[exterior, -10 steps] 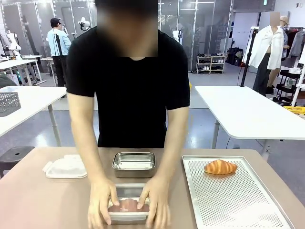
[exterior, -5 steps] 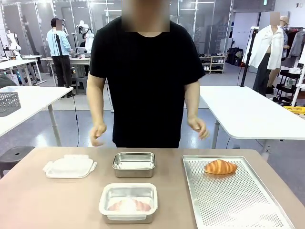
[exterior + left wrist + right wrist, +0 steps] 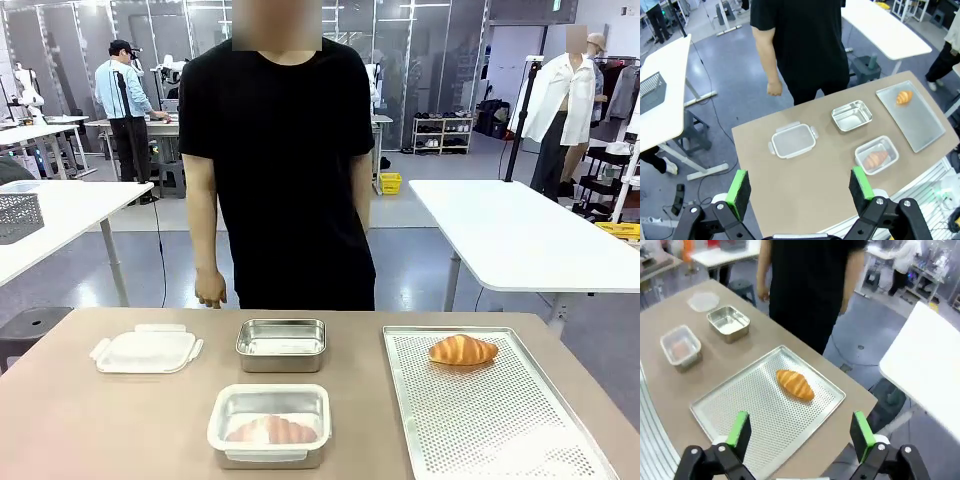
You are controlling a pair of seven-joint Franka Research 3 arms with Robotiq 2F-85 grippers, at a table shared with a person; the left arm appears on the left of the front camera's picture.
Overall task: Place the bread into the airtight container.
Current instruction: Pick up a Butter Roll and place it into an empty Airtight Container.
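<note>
Two metal containers stand in the middle of the table (image 3: 80, 420). The near container (image 3: 268, 428) holds a piece of bread under what looks like a clear lid. The far container (image 3: 281, 343) is open and empty. A spare lid (image 3: 146, 350) lies flat to the left of the far container, apart from it. To the right, a perforated tray (image 3: 490, 420) carries the loose bread (image 3: 462, 349) at its far end, well apart from both containers.

The person stands at the far side, with one hand (image 3: 210, 292) hanging clear of the table.

The left gripper (image 3: 799, 187) hangs high over the near edge, its jaws spread and nothing between them. The right gripper (image 3: 799, 434) hovers above the near part of the tray, likewise released and empty.

Step in hand, as judged: the approach, with no piece yet picked up. The loose bread and the far container are the likely pair. The right gripper sits closer to the tray and seems the natural one to act.

The next move calls for:
- a descent over the loose bread;
- jaws set across its narrow width;
- a gentle closure, since the crust would crush easily;
- a carry leftward to the far container.
</note>
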